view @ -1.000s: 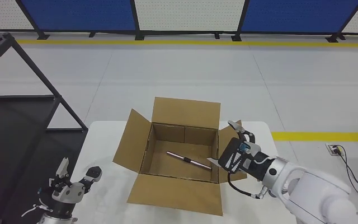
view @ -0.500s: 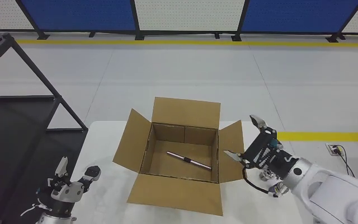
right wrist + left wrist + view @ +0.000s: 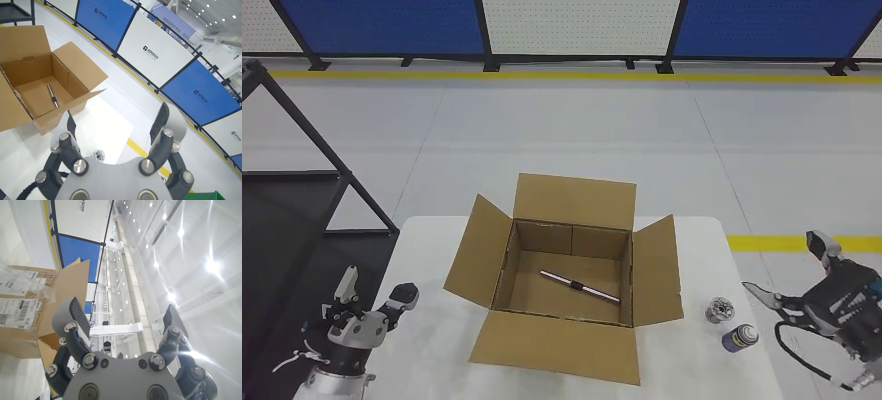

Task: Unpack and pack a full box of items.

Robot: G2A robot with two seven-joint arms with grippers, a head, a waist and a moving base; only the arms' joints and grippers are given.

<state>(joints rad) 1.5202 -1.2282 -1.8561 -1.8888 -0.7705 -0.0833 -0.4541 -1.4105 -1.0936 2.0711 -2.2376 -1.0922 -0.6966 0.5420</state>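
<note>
- An open cardboard box (image 3: 575, 201) sits mid-bench on the white bench (image 3: 432, 335), all four flaps folded outward.
- A slim metal rod (image 3: 580, 287) lies flat and diagonal on the box floor; the right wrist view shows the same rod (image 3: 52, 95) inside the box (image 3: 62, 73).
- Two items stand on the bench just beyond the box's right flap: a small silvery round part (image 3: 719, 311) and, just beside it and nearer the front edge, a little dark can (image 3: 737, 338) with a silvery top. The two are close together, but contact cannot be judged.
- The right gripper (image 3: 778, 262) hangs off the bench's right edge, near the two items, jaws spread wide and holding nothing; its own camera (image 3: 116, 111) looks past the round part (image 3: 98, 155) toward the box.
- The left gripper (image 3: 376, 287) is raised at the bench's front left corner, well apart from the box, jaws released and empty; in its wrist view (image 3: 122, 309) it points upward, with a labelled outer side of the box (image 3: 24, 321) close by.
</note>
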